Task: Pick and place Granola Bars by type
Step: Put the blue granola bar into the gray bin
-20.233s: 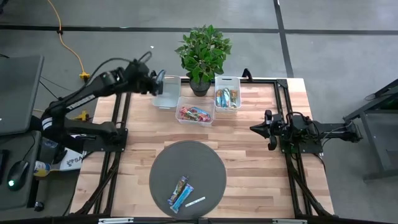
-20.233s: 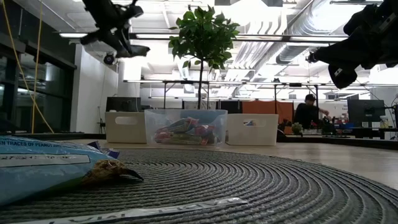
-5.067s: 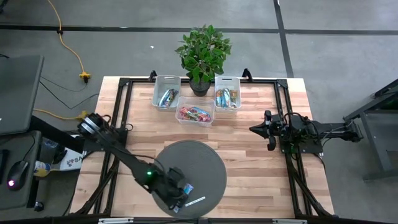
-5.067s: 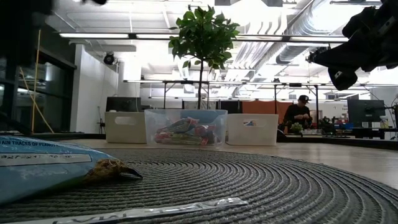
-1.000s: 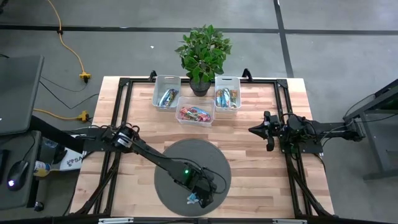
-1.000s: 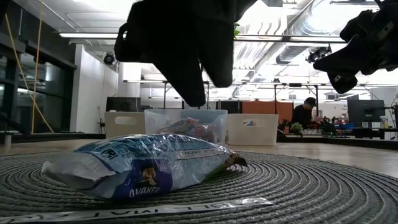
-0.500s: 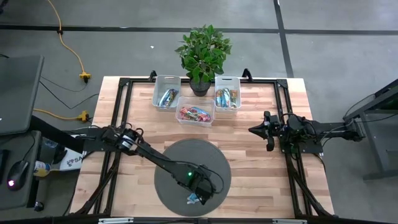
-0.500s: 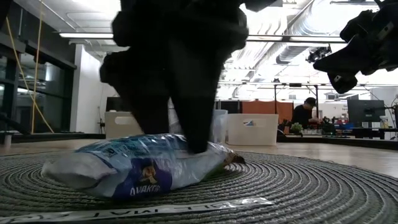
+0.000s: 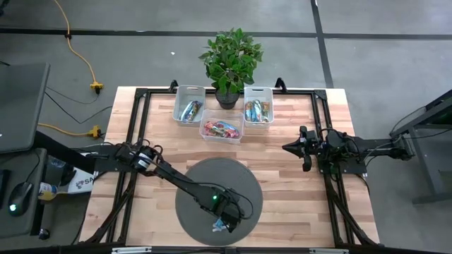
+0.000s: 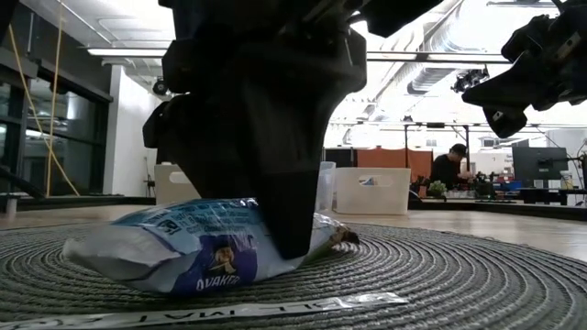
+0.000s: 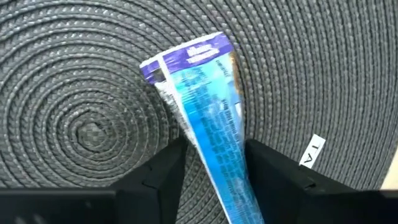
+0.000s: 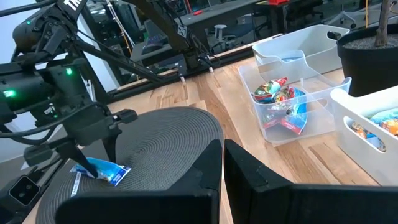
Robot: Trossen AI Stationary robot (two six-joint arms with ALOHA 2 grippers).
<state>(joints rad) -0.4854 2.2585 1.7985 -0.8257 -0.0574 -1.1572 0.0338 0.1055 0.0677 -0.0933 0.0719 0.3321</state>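
In the high view, the left gripper is being held low over the near part of the round grey mat, right above a light blue granola bar that is lying on the mat. A thin white strip label is lying just beside it. At the far edge of the table, three bins are being shown in front of a potted plant: a left white bin holding blue bars, a clear middle bin holding red and pink bars, and a right white bin holding tan-orange bars. The right gripper is being kept idle above the table's right side, well apart from the mat.

In the low view, the blue bar is resting on the mat, and the left gripper's dark fingers are being lowered astride it, one finger standing in front of the wrapper. The white strip is lying nearer the camera. A person is seen in the room behind.

In the left wrist view, the bar is lying between the spread fingers, one on each side; whether the wrapper is being touched cannot be told.

In the right wrist view, the right gripper's own fingers are being pressed together, nothing between them, and the left gripper is seen farther off over the bar.
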